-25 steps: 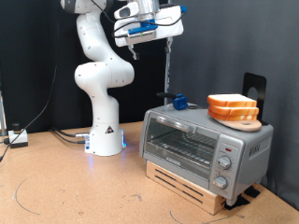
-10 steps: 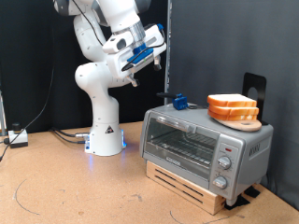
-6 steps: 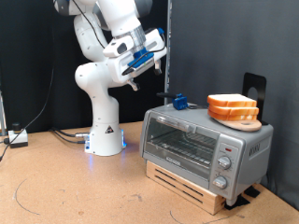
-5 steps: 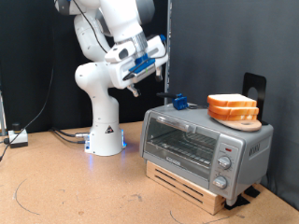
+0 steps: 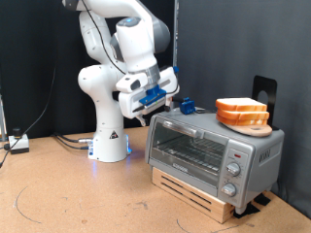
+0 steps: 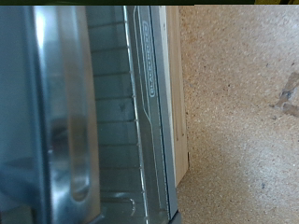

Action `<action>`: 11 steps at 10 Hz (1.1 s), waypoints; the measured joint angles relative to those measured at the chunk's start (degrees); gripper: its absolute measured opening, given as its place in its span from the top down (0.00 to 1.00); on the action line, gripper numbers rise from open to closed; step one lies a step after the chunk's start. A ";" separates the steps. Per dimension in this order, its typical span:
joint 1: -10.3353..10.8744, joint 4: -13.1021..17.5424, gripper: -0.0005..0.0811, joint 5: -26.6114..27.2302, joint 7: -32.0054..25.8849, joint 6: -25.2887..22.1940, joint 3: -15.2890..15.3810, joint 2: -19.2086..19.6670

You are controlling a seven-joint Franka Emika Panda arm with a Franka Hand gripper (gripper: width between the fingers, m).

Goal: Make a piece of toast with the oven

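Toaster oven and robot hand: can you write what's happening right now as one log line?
gripper: empty, near toaster oven upper corner, exterior view's left | door: closed | three bread slices: stacked on oven top | handle: close in wrist view

Black curtain behind, brown board tabletop with pale scuff rings, cables at left.

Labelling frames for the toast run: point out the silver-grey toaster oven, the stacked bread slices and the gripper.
Silver-grey toaster oven (image 5: 194, 148): exterior view, on the glass door.
Stacked tan bread slices with orange-brown crust (image 5: 242, 110): exterior view, on the top slice's face.
Gripper (image 5: 171, 99): exterior view, at the fingertips above the oven's top corner.
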 joint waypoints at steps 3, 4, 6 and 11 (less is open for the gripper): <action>1.85 -1.73 0.01 1.20 -0.58 2.83 0.02 1.54; 2.32 -1.96 0.01 1.43 -0.58 3.86 0.06 2.08; 2.22 -1.79 0.01 1.18 0.11 4.79 0.14 3.13; -5.02 1.13 0.01 -8.52 8.66 8.40 0.92 9.11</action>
